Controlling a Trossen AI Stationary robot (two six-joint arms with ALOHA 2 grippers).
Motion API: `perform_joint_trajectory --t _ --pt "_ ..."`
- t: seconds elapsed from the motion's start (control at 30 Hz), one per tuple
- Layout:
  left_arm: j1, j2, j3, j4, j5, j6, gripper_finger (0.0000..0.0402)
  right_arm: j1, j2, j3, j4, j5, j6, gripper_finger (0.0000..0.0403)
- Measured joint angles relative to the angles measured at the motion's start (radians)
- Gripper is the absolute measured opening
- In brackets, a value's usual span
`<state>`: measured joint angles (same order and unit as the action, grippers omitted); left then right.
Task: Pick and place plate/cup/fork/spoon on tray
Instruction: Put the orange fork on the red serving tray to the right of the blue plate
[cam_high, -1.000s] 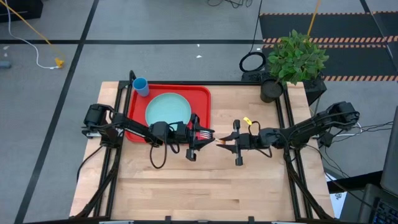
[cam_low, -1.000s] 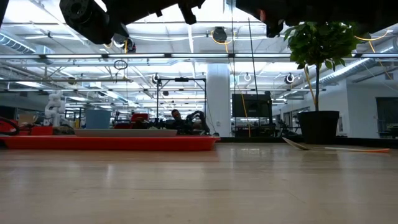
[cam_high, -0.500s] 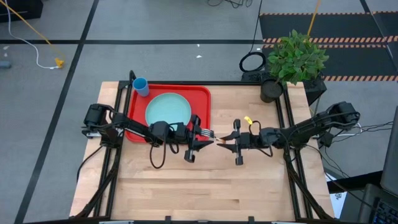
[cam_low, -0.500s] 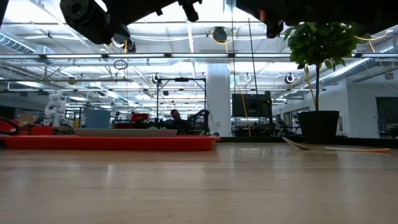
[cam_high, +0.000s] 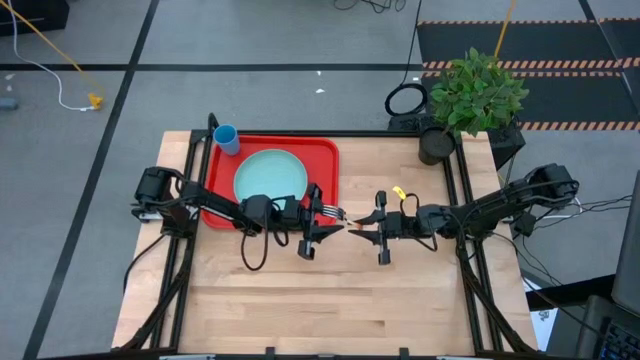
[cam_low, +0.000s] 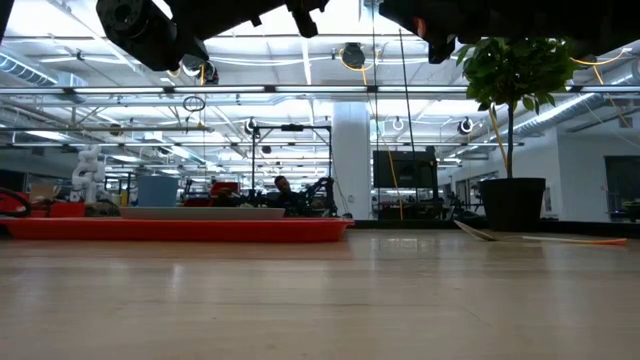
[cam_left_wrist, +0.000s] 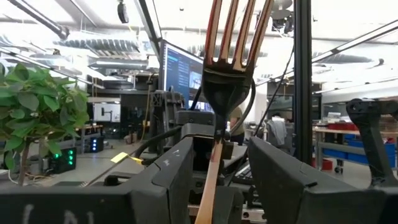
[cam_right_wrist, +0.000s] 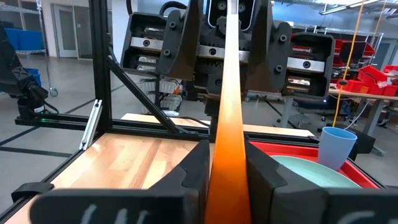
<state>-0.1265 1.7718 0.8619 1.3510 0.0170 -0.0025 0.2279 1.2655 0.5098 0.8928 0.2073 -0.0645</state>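
Note:
The fork (cam_high: 338, 216) hangs in the air between my two grippers, just off the red tray's (cam_high: 325, 152) right rim. Its tines (cam_high: 329, 211) point toward the tray and its orange handle toward the table's right. My right gripper (cam_high: 363, 229) is shut on the handle. My left gripper (cam_high: 328, 226) is open, with a finger on either side of the fork's neck (cam_left_wrist: 214, 149), apart from it. The mint plate (cam_high: 270, 178) lies on the tray. The blue cup (cam_high: 227, 138) stands in the tray's far left corner. The spoon (cam_low: 540, 238) lies flat on the table. My right gripper pinches the fork's orange handle (cam_right_wrist: 227, 149) between its two fingers (cam_right_wrist: 199, 171). The fingers come level from the table's right and lie along the handle. The fork is lifted clear of the table, about level, and reaches on between my left gripper's fingers.
A potted plant (cam_high: 470, 95) stands at the table's far right corner. Black frame rails (cam_high: 455, 180) run along the table's left and right sides. Bare wood (cam_high: 330, 300) lies toward the near edge.

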Motion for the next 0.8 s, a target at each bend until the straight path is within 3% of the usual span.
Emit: perform_joint_trajectory --t 0.5,0.8 --pt "-0.009 0.001 0.043 -0.076 -0.019 0.022 0.0154 -0.008 0.0 0.0 0.0 0.0 0.005 0.0053" --pt "-0.007 0.001 0.043 -0.077 -0.021 0.02 0.0063 -0.008 0.0 0.0 0.0 -0.001 0.004 0.0053"
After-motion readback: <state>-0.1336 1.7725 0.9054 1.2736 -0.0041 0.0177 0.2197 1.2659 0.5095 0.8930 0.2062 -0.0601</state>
